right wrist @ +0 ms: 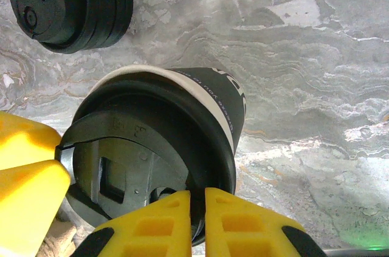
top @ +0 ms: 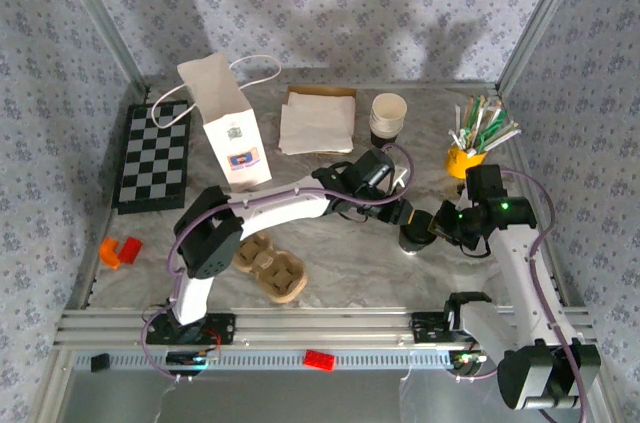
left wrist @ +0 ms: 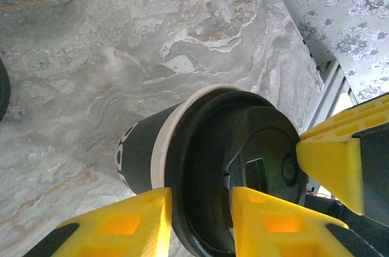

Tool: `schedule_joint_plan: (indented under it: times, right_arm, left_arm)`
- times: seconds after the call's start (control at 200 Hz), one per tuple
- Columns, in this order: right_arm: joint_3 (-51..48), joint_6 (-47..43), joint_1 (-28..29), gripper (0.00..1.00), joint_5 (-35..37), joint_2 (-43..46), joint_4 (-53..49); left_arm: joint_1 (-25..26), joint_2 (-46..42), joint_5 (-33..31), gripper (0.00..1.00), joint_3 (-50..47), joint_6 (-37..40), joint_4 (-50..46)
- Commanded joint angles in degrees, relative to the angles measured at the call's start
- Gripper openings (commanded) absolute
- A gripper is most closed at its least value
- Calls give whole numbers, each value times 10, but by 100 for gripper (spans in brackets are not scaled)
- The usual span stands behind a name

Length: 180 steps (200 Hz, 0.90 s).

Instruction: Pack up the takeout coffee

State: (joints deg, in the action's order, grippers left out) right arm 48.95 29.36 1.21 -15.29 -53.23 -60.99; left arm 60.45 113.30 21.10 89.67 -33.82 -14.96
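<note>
top external: takeout coffee (top: 413, 237) mid-table, bare marble (top: 350, 278) around; right claw (right wrist: 197, 199) pinched on its rim, left claw (left wrist: 202, 202) astride, grip unclear

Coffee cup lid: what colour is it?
Black; the lid shows best in the right wrist view.

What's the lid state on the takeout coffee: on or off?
On. The black lid caps the cream rim of the paper cup, in both wrist views.

Grey marbled worktop (top: 350, 273), black-and-white chequered board (top: 154, 155), white paper bag (top: 232, 128), takeout coffee (left wrist: 143, 150) with black body, cream rim and black lid, orange block (top: 110, 251), yellow straw cup (top: 462, 158)
</note>
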Motion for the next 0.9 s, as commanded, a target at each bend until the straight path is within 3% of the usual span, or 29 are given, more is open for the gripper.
schedule_joint_plan:
  times: [0.0, 0.345, 0.44, 0.615, 0.895]
  right_arm:
    - [-13, 5, 0, 12, 12, -2, -12]
    - [-14, 41, 50, 13, 70, -24, -24]
    - [-23, 60, 65, 14, 64, -23, -11]
    - [-19, 98, 104, 16, 70, -17, -3]
    - [-17, 137, 111, 23, 51, 9, 15]
  left_arm:
    - [2, 24, 1, 30, 13, 11, -26]
    - [2, 41, -11, 25, 2, 35, -58]
    - [-4, 49, -31, 25, 8, 55, -65]
    - [-16, 60, -6, 25, 40, 86, -37]
    - [-25, 79, 11, 25, 87, 111, -18]
